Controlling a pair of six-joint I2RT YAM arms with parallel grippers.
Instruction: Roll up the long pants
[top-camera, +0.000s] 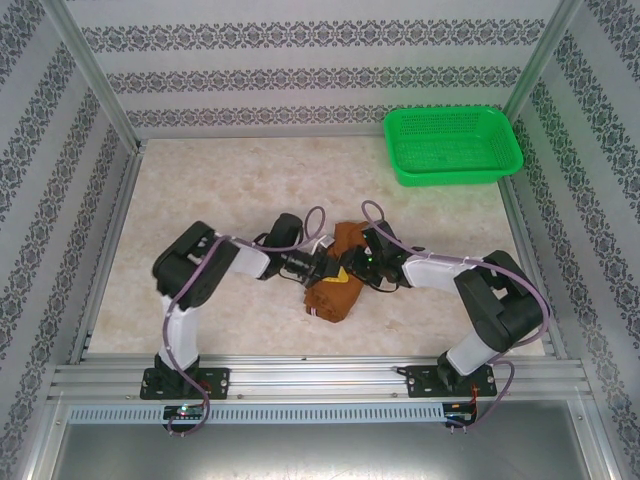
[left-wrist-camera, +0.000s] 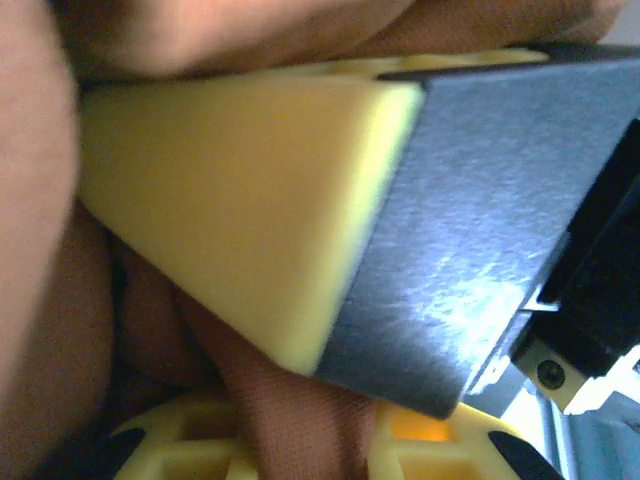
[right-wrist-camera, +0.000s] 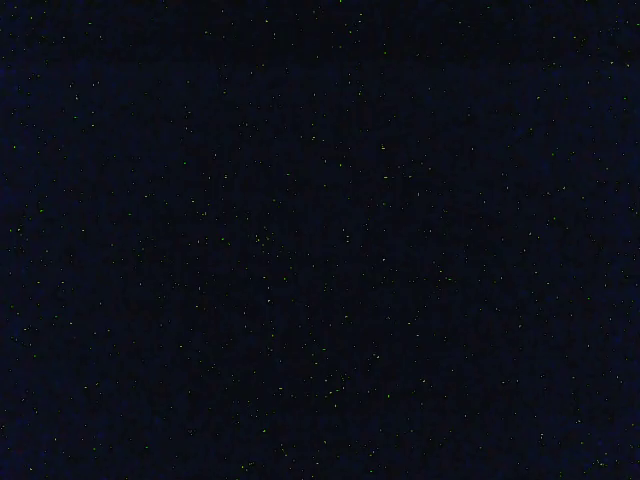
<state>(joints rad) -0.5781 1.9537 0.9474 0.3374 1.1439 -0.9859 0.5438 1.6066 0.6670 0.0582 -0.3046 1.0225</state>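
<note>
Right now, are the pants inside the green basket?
No, the long pants lie bundled on the table, apart from the green basket.

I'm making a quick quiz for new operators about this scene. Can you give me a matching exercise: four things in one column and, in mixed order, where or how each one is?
Things:
1. long pants
2. green basket
3. left gripper
4. table

Place or state:
A. stands at the far right corner
B. shut on rust-brown cloth
C. compact bundle between the two arms
D. pale marbled surface under everything

Pairs: 1-C, 2-A, 3-B, 4-D
</note>
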